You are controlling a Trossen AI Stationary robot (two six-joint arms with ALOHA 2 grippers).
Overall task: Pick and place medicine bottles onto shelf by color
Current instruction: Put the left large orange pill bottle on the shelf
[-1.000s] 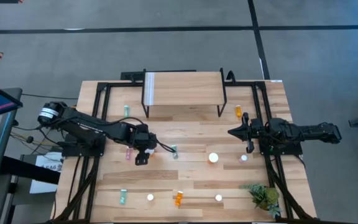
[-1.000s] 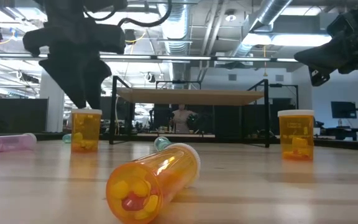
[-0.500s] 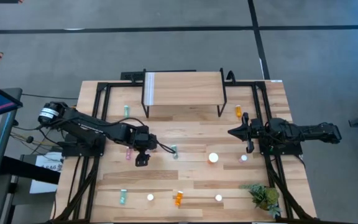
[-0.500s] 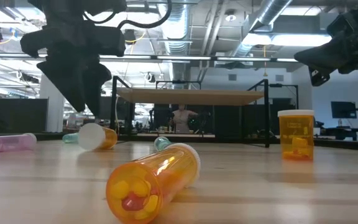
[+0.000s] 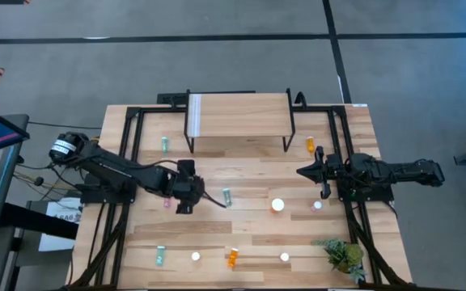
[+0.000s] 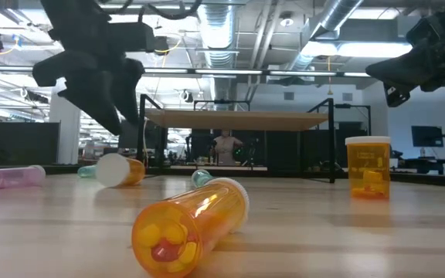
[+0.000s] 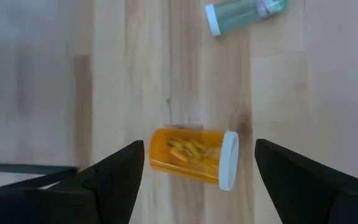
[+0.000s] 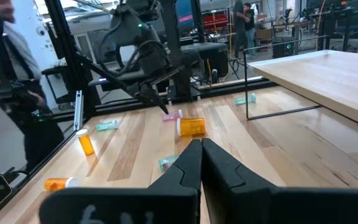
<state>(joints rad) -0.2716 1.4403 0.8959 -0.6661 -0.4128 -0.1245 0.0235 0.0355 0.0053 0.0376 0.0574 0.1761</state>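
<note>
The left gripper hangs over the middle-left of the big wooden table, its two dark fingers spread wide with nothing between them. Right under it a wide orange bottle with a white lid lies on its side on the wood. A small teal-green bottle lies near it, at about 1 o'clock from the orange one in the left wrist view. The right gripper waits at the table's right side, fingers pressed together and holding nothing. The small light-wood shelf on thin black legs stands at 12 o'clock on the table, with no bottle on top.
</note>
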